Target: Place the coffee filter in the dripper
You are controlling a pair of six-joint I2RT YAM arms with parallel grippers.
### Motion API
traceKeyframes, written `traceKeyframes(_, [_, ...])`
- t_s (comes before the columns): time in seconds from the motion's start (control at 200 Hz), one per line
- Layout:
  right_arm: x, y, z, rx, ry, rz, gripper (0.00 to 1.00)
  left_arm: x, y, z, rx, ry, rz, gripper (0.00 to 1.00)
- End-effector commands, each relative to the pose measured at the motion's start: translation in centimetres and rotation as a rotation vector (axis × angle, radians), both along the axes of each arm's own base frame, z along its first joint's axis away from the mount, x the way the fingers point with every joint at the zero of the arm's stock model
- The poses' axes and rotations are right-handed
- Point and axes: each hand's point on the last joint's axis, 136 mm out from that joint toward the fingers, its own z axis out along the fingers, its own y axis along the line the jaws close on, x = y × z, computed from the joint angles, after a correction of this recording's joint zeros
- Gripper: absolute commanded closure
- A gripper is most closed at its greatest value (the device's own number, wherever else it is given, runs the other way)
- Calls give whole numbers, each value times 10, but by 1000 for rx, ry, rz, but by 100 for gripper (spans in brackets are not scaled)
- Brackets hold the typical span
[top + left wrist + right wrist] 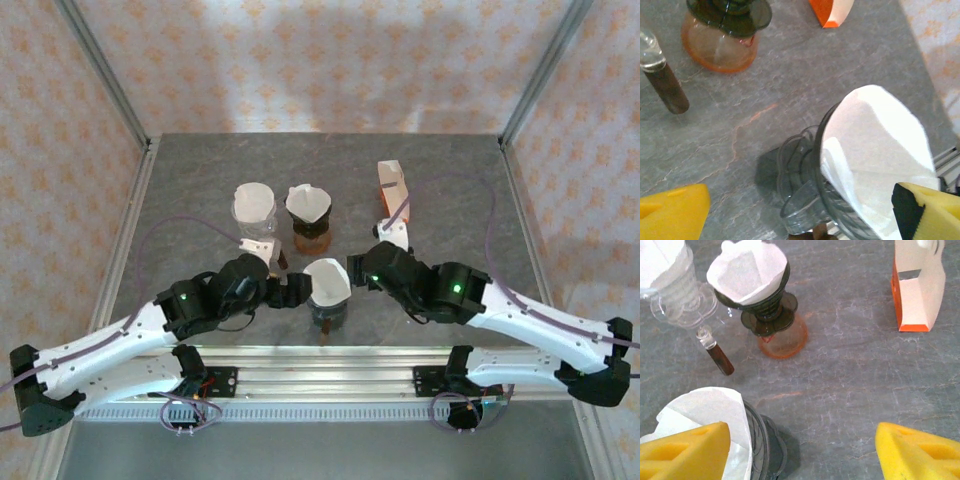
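A white paper coffee filter (330, 282) sits inside the dark glass dripper (328, 312) at the near middle of the table. My left gripper (290, 292) is just left of the dripper and open. In the left wrist view its yellow pads (675, 212) stand wide apart, with the dripper (805, 185) between them and the filter (880, 150) beside the right pad. My right gripper (358, 270) hovers at the dripper's right, open. In the right wrist view its left pad (685, 452) overlaps the filter (705, 405), and bare table lies between the fingers.
Behind stand a dark dripper with a filter on an orange glass server (308, 215) and a clear dripper with a filter (254, 205), which has a brown handle (720, 360). An orange-and-white filter box (392, 185) stands at the back right. Metal frame posts rise at the far corners.
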Motion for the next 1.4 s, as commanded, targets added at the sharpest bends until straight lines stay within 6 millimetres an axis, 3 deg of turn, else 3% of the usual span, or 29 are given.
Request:
traceKeyframes(0.0, [3, -16, 3, 20, -54, -67, 24, 6, 13, 31, -28, -71, 54, 5])
traceKeyframes(0.12, [1, -29, -2, 46, -66, -102, 24, 15, 56, 55, 60, -185, 178, 3])
traceKeyframes(0.215, [-1, -33, -6, 72, -67, -105, 24, 23, 89, 65, 81, -210, 276, 8])
traceKeyframes(0.36, [-3, -39, -13, 62, -63, -115, 24, 35, 133, 53, 128, -162, 430, 9])
traceKeyframes(0.485, [-4, -44, -14, 68, -68, -123, 24, 49, 162, 27, 44, -73, 571, 27])
traceKeyframes(0.661, [-7, -43, -14, 107, -73, -105, 24, 86, 179, -12, -116, 26, 685, 64])
traceKeyframes(0.796, [-9, -43, -14, 112, -69, -94, 24, 115, 193, -46, -128, 61, 768, 100])
traceKeyframes(0.996, [-11, -47, -11, 125, -73, -94, 24, 142, 212, -95, -270, 102, 873, 100])
traceKeyframes(1.161, [-11, -50, -9, 126, -79, -95, 24, 171, 197, -110, -388, 100, 808, 100])
traceKeyframes(1.396, [-12, -52, -6, 128, -80, -96, 24, 191, 198, -130, -385, 102, 806, 100])
